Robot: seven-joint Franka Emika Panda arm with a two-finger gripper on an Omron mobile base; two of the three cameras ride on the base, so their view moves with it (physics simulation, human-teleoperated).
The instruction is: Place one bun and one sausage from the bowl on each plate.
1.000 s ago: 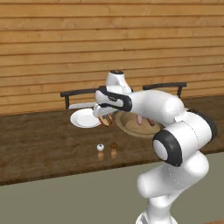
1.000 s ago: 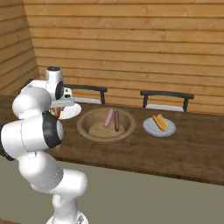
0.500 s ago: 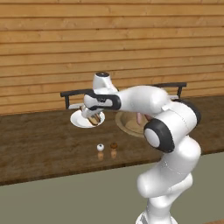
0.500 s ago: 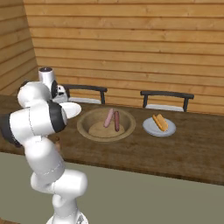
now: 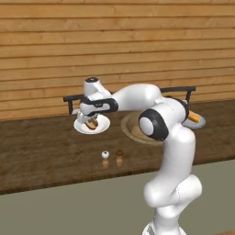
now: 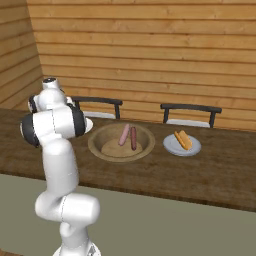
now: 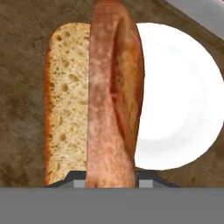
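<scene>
My gripper (image 5: 91, 123) is clamped on a bun (image 7: 116, 100), carried lengthways between the fingers; the cut crumb face shows on one side in the hand view, the browned crust on the other. I hang above the empty white plate (image 5: 102, 124) near the back edge of the counter (image 5: 46, 151), at the bowl's left. From the hand view the bun overlaps only the plate's near rim (image 7: 183, 96), so I judge I am not yet centred. The bowl (image 6: 121, 143) sits mid-counter, and two sausages (image 6: 128, 136) lie in it, side by side. The second plate (image 6: 182, 145), to the bowl's right, carries a bun with something orange along it; I cannot tell if that is a sausage. Step in hand: delivering the bun to the left plate. Next move, as I judge it: shift toward the plate's middle, lower, part the fingers, then return to the bowl for a sausage. Two small shakers (image 5: 112, 154) stand near the counter's front edge, well apart from my path.
</scene>
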